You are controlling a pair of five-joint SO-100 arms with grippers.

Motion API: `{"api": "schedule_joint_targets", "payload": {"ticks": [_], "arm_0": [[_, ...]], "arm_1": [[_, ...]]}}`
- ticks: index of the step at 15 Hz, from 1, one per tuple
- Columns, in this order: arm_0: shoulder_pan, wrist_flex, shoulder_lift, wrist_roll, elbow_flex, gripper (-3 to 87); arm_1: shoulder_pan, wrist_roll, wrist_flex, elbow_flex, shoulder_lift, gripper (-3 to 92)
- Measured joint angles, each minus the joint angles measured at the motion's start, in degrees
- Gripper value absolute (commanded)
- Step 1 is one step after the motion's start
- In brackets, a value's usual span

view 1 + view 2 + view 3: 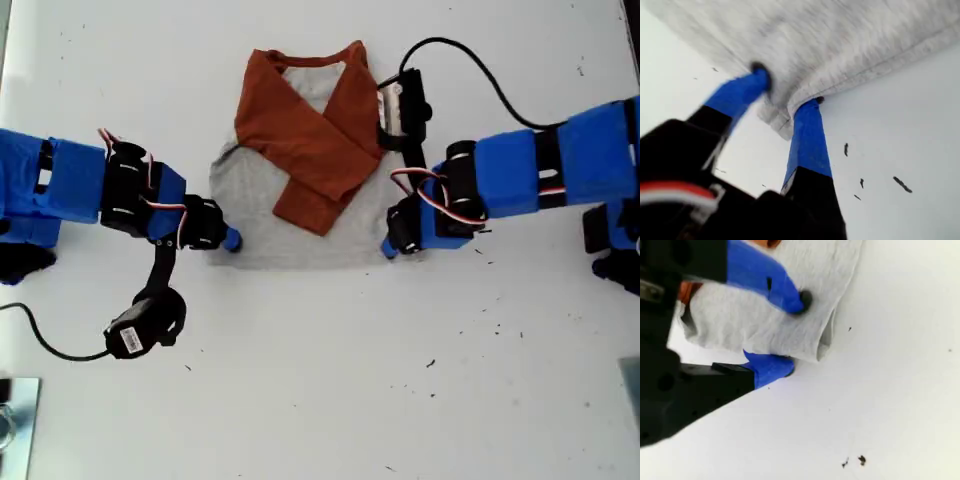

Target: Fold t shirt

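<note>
1. White table [330,400]: matte and flat, filling the exterior view; dotted with small dark specks [431,364], mostly toward the exterior view's lower right. Nothing of the room visible beyond it.
2. T shirt [300,232]: laid flat at the upper centre of the exterior view, collar toward the top edge, hem toward the bottom. Light grey body; rust-orange sleeves [310,140] crossed over the chest.
3. First arm: reaching in from the exterior view's left, forearm roughly level across the picture, wrist camera hanging toward the bottom edge.
4. My first gripper [228,240]: at the hem corner on the exterior view's left. In the first wrist view, my first gripper [790,90] pinching the grey t shirt [840,45] corner, cloth bunched between the two blue fingers [807,135].
5. Second arm: reaching in from the exterior view's right, wrist camera beside the shirt's side edge.
6. My second gripper [388,247]: at the opposite hem corner. In the second wrist view, my second gripper [794,335] clamped on the t shirt [755,325] corner, one blue finger above the cloth, one beneath.
</note>
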Motion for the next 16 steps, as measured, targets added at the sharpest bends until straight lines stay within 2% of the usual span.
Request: {"api": "schedule_joint_targets", "payload": {"ticks": [2, 5, 8, 11, 13, 14, 16], "arm_0": [[-0.09, -1.93, -0.79, 0.18, -1.32, -0.3], [2.99, -1.05, 0.26, 1.67, -5.45, -0.3], [13.71, 1.49, 0.35, 0.70, -11.07, -0.3], [23.38, 1.14, 0.97, -3.87, -14.68, -0.3], [23.91, 2.02, 5.10, -3.78, -14.41, -0.3], [23.20, 2.02, 8.96, -2.64, -13.54, -0.3], [15.64, 2.99, 18.90, 1.58, -8.96, -0.3]], "arm_1": [[0.00, 0.09, -0.35, -0.09, -0.35, 3.2], [-2.81, -0.18, 1.32, -0.97, 4.04, 3.2], [-11.43, -1.76, 8.09, -5.45, 10.37, 3.2], [-20.21, -0.70, 13.89, -12.74, 10.81, 3.2], [-19.34, -1.58, 14.50, -15.12, 12.04, 3.2], [-16.26, -3.43, 15.12, -15.21, 13.18, 3.2], [-6.06, -9.84, 13.89, -15.21, 14.24, 3.3]]}}
